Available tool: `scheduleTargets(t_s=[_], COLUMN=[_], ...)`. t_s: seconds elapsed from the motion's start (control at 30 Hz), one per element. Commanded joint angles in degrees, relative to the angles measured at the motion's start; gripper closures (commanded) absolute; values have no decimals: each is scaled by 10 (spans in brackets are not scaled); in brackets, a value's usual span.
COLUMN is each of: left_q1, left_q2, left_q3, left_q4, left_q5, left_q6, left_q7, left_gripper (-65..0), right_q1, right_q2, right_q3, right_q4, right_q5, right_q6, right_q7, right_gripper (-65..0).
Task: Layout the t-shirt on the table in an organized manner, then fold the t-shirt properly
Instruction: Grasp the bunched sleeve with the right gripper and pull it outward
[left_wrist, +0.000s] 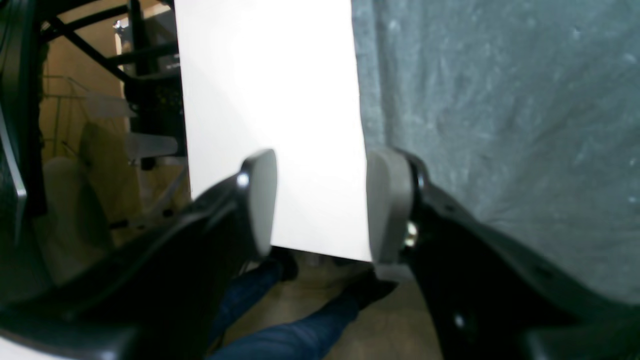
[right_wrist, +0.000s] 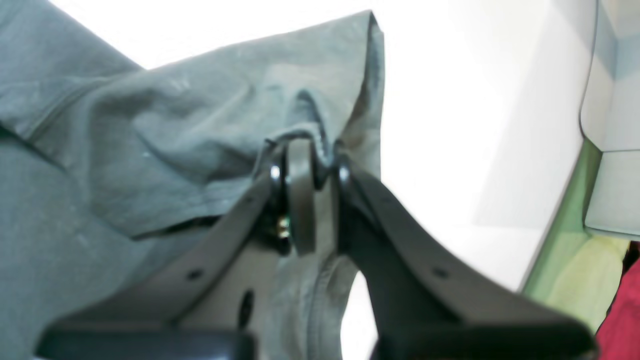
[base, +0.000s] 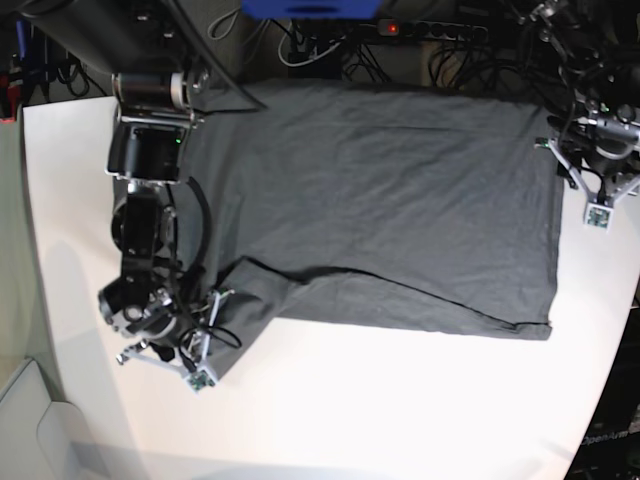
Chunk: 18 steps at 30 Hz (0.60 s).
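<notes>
I see my right gripper (right_wrist: 314, 170) pinching the t-shirt (base: 380, 200) sleeve lower left; left gripper (left_wrist: 320, 200) gapes empty, upper right.

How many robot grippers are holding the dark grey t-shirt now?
1. The right gripper is shut on a sleeve of the soft charcoal-grey t-shirt. The left gripper is open beside the shirt's edge, over the matte white table, holding nothing.

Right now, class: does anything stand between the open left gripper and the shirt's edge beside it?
Nothing visible does. The left gripper hangs open over bare table, with the t-shirt edge right beside one finger. The right gripper is already shut on a sleeve fold.
</notes>
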Motion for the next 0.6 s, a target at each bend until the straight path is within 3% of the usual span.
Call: scheduleTargets(t_s=[0.0, 0.13, 0.4, 0.57], left_q1=[-3, 0, 1, -3], left_q2=[-2, 5, 1, 4], left_q3=[-2, -2, -3, -4], left_q4=[11, 11, 15, 18], left_q5=[-1, -1, -1, 48], left_q6=[3, 3, 3, 3], left_q7=[-5, -5, -4, -4], left_gripper=[-285, -285, -285, -285], right_q1=[32, 93, 208, 256], right_q2=[-1, -11, -17, -7], right_q3=[-1, -1, 4, 5], right_q4=[8, -75, -261, -303], right_q5=[3, 4, 4, 4], right_q6=[-2, -2, -2, -2], right_q7=[11, 22, 145, 190], right_gripper=[-43, -42, -42, -42])
